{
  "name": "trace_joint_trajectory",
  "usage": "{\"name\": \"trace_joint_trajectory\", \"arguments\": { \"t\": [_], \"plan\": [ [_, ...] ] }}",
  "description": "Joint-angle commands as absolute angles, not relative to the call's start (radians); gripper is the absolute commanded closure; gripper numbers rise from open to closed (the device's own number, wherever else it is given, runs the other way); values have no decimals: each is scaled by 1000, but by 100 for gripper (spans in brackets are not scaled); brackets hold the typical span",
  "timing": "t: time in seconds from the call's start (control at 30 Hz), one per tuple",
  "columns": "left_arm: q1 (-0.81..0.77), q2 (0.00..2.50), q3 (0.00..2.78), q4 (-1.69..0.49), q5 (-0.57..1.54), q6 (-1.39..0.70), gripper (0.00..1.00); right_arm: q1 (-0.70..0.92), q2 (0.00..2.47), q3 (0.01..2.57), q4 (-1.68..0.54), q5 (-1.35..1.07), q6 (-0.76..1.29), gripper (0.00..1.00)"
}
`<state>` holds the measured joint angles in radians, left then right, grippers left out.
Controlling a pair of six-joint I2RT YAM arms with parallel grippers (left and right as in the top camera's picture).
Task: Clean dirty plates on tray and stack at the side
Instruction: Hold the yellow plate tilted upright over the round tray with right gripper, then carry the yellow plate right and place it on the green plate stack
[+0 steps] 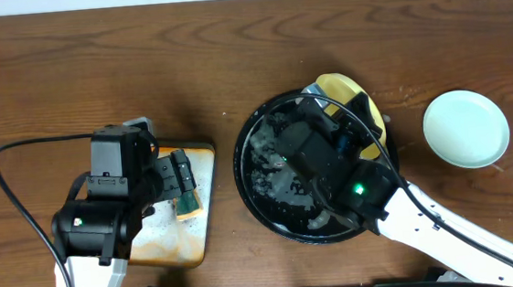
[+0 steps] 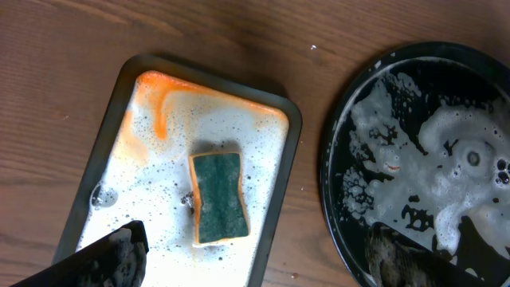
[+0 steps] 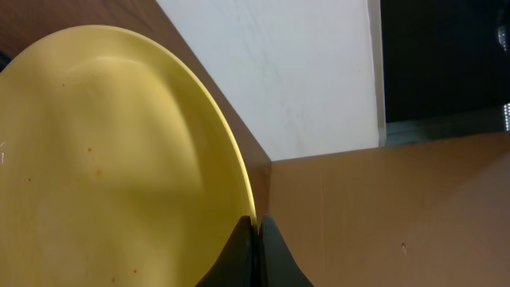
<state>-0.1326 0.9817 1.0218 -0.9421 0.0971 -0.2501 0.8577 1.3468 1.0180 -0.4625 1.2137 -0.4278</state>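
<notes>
The right gripper point(image 3: 257, 227) pinches the yellow plate point(image 1: 351, 88) by its rim at the tray point(image 1: 243, 167) edge, one o'clock; the left gripper point(image 1: 174, 173) hangs open. Carry it level and set it centred on the blue-green plate point(image 1: 465, 128), three o'clock.

A wooden table point(image 1: 94, 64) carries all items. At left, a rectangular rust-stained tray point(image 1: 187, 250) holds a sponge point(image 1: 188, 204), green face up. The left claw point(image 1: 174, 173) hangs above that tray, beside the sponge, jaws spread. At centre, the round black tray point(image 1: 246, 130) contains white suds. The right arm point(image 1: 447, 229) reaches in from the lower right and covers much of this tray. A yellow plate point(image 1: 339, 86) shows at the black tray's far right rim, partly hidden by the arm. A pale blue-green plate point(image 1: 465, 129) rests on the table, well apart to the right.
</notes>
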Motion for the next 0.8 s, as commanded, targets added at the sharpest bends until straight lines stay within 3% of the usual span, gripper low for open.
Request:
{"name": "trace_joint_trajectory", "arguments": {
  "t": [0.0,0.43,0.57,0.77],
  "plan": [
    [-127,980,1041,-945,77,-244,12,866,1330,1022,-459,1253,-429,99],
    [-127,980,1041,-945,78,-244,12,839,1330,1022,-460,1253,-376,99],
    [-127,980,1041,-945,78,-244,12,722,1327,1022,-473,1195,-205,99],
    [-127,980,1041,-945,78,-244,12,535,1277,1022,-564,865,45,99]
  ]
}}
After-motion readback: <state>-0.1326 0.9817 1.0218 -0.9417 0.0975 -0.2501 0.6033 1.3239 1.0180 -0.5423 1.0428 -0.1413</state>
